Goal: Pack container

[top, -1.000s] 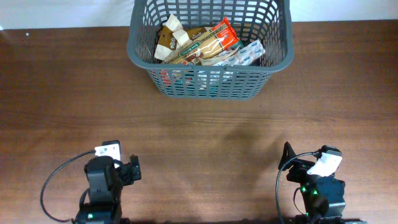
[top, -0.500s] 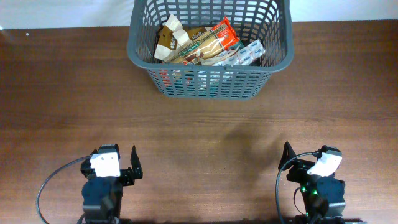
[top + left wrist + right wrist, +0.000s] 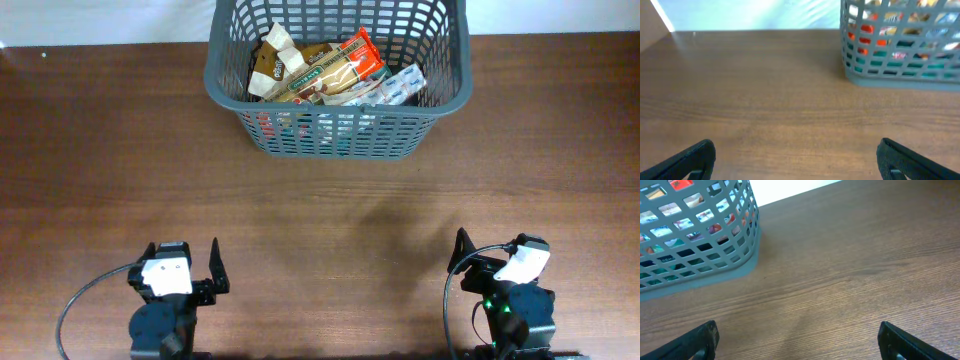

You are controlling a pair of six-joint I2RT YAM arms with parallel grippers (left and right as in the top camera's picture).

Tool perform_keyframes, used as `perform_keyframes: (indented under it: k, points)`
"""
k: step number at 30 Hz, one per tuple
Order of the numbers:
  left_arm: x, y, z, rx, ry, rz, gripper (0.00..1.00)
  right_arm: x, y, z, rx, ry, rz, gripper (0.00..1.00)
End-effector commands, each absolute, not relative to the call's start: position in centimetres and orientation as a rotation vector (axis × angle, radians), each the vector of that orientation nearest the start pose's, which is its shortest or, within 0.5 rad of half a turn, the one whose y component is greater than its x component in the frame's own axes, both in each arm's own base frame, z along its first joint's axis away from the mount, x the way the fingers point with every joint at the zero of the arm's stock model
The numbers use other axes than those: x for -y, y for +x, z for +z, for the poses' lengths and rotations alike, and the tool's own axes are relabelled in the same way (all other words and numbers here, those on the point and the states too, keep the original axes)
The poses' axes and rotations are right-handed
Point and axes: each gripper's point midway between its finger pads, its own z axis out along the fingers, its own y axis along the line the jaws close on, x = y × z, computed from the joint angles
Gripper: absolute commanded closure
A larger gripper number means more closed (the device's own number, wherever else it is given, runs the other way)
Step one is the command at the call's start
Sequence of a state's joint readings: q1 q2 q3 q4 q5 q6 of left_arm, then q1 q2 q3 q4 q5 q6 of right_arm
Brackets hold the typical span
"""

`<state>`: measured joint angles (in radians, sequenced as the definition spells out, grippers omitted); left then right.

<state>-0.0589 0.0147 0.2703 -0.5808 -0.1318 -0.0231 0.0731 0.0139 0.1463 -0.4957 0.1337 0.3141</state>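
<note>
The container (image 3: pixel 340 137) is a dark grey lattice basket at the back middle of the table. It holds several snack packets (image 3: pixel 330 70), among them a red one and a brown one. The basket also shows in the left wrist view (image 3: pixel 900 77) at the upper right and in the right wrist view (image 3: pixel 700 260) at the upper left. My left gripper (image 3: pixel 182 262) is open and empty near the front edge, far from the basket; its jaws (image 3: pixel 797 160) stand wide over bare wood. My right gripper (image 3: pixel 495 250) is open and empty at the front right, its jaws (image 3: pixel 800 340) also over bare wood.
The brown wooden table (image 3: pixel 330 215) lies between the basket and both grippers. A white wall runs behind the table's far edge (image 3: pixel 755 31). Black cables loop beside each arm at the front edge.
My left arm has risen and turned to face straight ahead. The right arm and the basket have not moved.
</note>
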Motion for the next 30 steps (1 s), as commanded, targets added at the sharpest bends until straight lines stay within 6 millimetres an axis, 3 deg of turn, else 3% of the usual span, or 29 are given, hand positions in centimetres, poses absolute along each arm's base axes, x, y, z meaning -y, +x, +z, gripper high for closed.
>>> perform_keyframes:
  k: [1,6,10,30]
  points:
    - [-1.1,20.6,14.4,-1.950,-0.041,0.086,0.01,0.9,22.0,12.1,-1.901,0.332,0.121,0.01]
    - [-1.1,20.0,12.1,-2.028,-0.035,0.094,0.01,0.9,22.0,12.1,-1.901,0.332,0.121,0.01]
    - [-1.0,19.6,8.5,-2.125,-0.023,0.097,0.01,0.9,22.0,12.1,-1.901,0.332,0.121,0.01]
    - [-1.0,19.7,8.6,-2.120,-0.023,0.096,0.01,0.9,22.0,12.1,-1.901,0.332,0.121,0.01]
